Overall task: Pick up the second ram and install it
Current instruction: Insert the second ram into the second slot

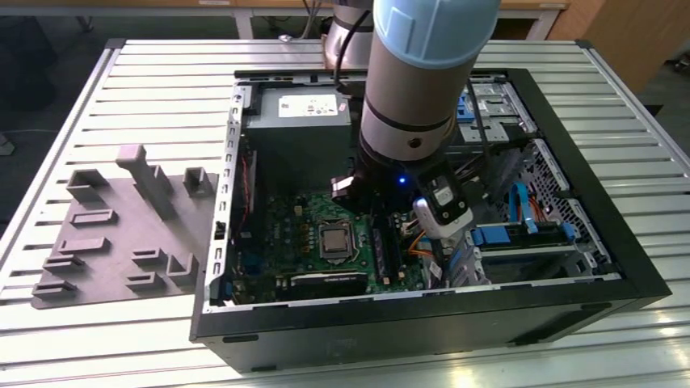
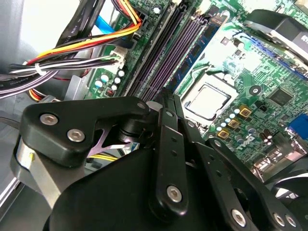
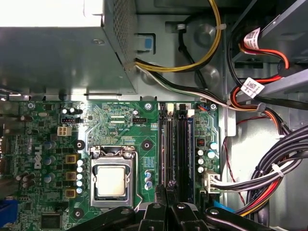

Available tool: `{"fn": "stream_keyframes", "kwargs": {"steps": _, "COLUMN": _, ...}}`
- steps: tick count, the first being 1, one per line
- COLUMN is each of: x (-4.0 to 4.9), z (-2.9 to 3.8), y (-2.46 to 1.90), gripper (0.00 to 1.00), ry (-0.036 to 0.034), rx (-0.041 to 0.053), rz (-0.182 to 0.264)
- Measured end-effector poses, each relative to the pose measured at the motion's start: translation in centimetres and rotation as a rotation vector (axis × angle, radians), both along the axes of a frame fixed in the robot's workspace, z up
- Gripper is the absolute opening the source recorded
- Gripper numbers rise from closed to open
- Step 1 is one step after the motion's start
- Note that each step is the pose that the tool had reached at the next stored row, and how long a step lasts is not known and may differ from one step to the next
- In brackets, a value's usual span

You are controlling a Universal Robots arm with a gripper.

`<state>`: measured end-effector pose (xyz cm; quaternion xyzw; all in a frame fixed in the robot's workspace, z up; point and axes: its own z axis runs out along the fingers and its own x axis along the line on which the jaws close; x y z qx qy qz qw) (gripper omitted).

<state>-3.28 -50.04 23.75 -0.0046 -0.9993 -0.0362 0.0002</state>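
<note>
Gripper (image 2: 169, 97) closed, fingers together, nothing visibly held, tips low over the motherboard (image 2: 240, 57) slots; ram (image 2: 192, 53) stands seated in a slot just beside the tips

Arm (image 1: 421, 81): reaches down into open PC case (image 1: 603, 267).
Wrist: over motherboard (image 1: 291, 226), on the exterior view's right of CPU socket (image 1: 335, 240).
Grey tray (image 1: 113, 234): on slatted table (image 1: 161, 73), just beside case, on the exterior view's left.

Arm (image 1: 431, 73) reaching steeply down from above, tool (image 2: 167, 97) closed, tips pointing downward
</note>
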Motion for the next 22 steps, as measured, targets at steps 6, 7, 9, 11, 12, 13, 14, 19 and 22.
{"fn": "stream_keyframes", "kwargs": {"steps": 6, "x": 0.14, "z": 0.0, "y": 0.0, "gripper": 0.11, "ry": 0.0, "rx": 0.0, "rz": 0.0}}
{"fn": "stream_keyframes", "kwargs": {"steps": 7, "x": 0.15, "z": 0.0, "y": 0.0, "gripper": 0.11, "ry": 0.0, "rx": 0.0, "rz": 0.0}}
{"fn": "stream_keyframes", "kwargs": {"steps": 9, "x": 0.18, "z": -0.01, "y": 0.0, "gripper": 0.11, "ry": 0.0003, "rx": 0.0, "rz": 0.0}}
{"fn": "stream_keyframes", "kwargs": {"steps": 11, "x": 0.22, "z": -0.01, "y": 0.0, "gripper": 0.11, "ry": 0.0008, "rx": 0.0001, "rz": 0.0}}
{"fn": "stream_keyframes", "kwargs": {"steps": 12, "x": 0.25, "z": -0.01, "y": 0.0, "gripper": 0.11, "ry": 0.001, "rx": 0.0, "rz": 0.0}}
{"fn": "stream_keyframes", "kwargs": {"steps": 13, "x": 0.29, "z": -0.01, "y": 0.0, "gripper": 0.11, "ry": 0.0011, "rx": 0.0, "rz": 0.0}}
{"fn": "stream_keyframes", "kwargs": {"steps": 14, "x": 0.33, "z": -0.01, "y": 0.0, "gripper": 0.11, "ry": 0.0013, "rx": 0.0, "rz": 0.0}}
{"fn": "stream_keyframes", "kwargs": {"steps": 19, "x": 0.58, "z": -0.01, "y": 0.0, "gripper": 0.11, "ry": 0.0016, "rx": 0.0, "rz": 0.0}}
{"fn": "stream_keyframes", "kwargs": {"steps": 22, "x": 0.65, "z": -0.01, "y": 0.0, "gripper": 0.11, "ry": 0.0016, "rx": 0.0, "rz": 0.0}}
